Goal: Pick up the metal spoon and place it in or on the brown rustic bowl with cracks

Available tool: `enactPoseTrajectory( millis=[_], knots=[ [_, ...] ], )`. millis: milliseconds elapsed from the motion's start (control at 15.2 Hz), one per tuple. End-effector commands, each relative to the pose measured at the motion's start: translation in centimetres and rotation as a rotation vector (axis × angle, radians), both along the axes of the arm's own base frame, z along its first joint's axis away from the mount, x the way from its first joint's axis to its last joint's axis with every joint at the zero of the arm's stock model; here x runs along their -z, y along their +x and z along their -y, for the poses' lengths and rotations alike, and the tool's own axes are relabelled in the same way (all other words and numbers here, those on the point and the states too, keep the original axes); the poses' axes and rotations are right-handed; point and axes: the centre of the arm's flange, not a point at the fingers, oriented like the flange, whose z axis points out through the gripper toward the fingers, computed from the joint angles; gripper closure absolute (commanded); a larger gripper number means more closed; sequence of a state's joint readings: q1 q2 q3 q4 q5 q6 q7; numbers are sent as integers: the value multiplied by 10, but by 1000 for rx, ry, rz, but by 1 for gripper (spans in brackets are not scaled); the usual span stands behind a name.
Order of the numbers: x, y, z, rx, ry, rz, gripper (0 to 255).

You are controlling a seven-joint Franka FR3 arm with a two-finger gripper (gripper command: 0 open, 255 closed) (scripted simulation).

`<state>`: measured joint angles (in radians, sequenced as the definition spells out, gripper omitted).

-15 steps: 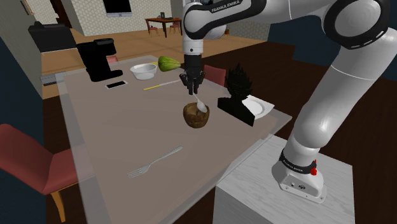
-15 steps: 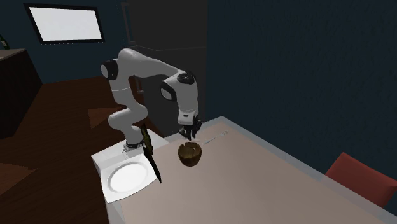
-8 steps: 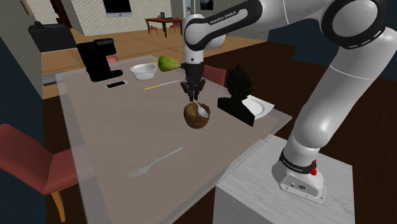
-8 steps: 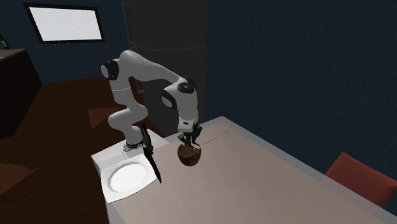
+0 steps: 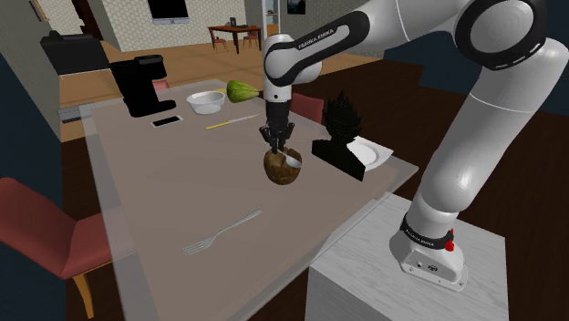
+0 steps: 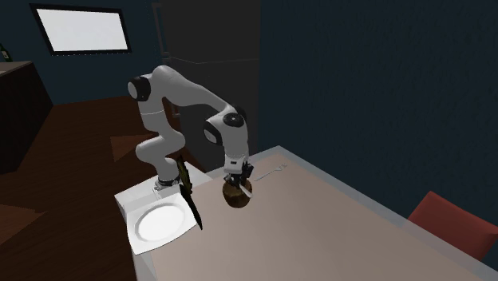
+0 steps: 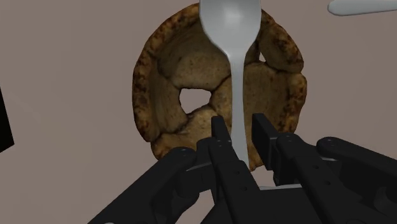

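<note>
Two black fingers point(image 7: 219, 137) of my gripper point(image 7: 242, 135) stand open on either side of the pale spoon point(image 7: 229, 25), its head over the cracked brown bowl's point(image 7: 165, 70) rim.

The one thing I can read from where I stand is the white lettering on a black band of the arm point(image 5: 313, 41), along the link that slopes down toward the hand in the shoulder view; it spells FRANKA EMIKA in capitals and runs slantwise with the link; lower down, on the arm's base point(image 5: 429, 262) below a black ring point(image 5: 427, 241), there are a few small dark marks on the white casing; those are too small for me to make out.
</note>
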<state>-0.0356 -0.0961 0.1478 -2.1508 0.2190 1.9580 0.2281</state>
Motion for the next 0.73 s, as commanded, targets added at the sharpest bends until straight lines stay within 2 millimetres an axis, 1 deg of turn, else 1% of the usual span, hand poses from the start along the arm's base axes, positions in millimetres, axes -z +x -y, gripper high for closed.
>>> enactPoseTrajectory(
  millis=[0, 264, 330, 660],
  knots=[
    [1, 0, 0, 0, 0, 0, 255],
    [1, 0, 0, 0, 0, 0, 255],
    [1, 0, 0, 0, 0, 0, 0],
    [1, 0, 0, 0, 0, 0, 0]
  ],
)
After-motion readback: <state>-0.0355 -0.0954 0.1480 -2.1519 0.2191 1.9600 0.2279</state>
